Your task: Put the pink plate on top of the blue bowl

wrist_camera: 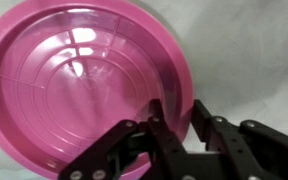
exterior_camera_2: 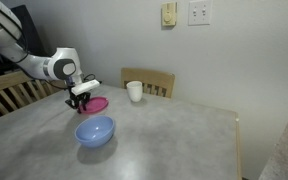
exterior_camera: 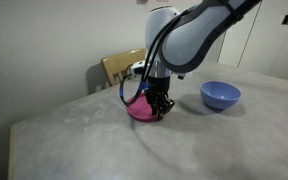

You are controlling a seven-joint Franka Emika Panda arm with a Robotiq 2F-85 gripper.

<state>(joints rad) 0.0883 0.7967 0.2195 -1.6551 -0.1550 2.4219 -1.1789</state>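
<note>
The pink plate point(exterior_camera: 138, 111) lies on the grey table, and it also shows in the other exterior view point(exterior_camera_2: 97, 104). In the wrist view the pink plate point(wrist_camera: 84, 80) fills the left of the picture. My gripper point(wrist_camera: 180, 122) has one finger inside the plate's near-right rim and one outside, closed to a narrow gap on the rim. It shows at the plate's edge in both exterior views point(exterior_camera: 159, 108) point(exterior_camera_2: 81, 102). The blue bowl point(exterior_camera: 220, 95) stands empty and apart from the plate, nearer the table's front in an exterior view point(exterior_camera_2: 95, 131).
A white mug point(exterior_camera_2: 134, 91) stands near the table's back edge. A wooden chair point(exterior_camera_2: 152, 80) is behind the table, also seen in an exterior view point(exterior_camera: 120, 68). Another chair point(exterior_camera_2: 4, 95) stands at the side. The table point(exterior_camera_2: 174, 135) is grey stone-like.
</note>
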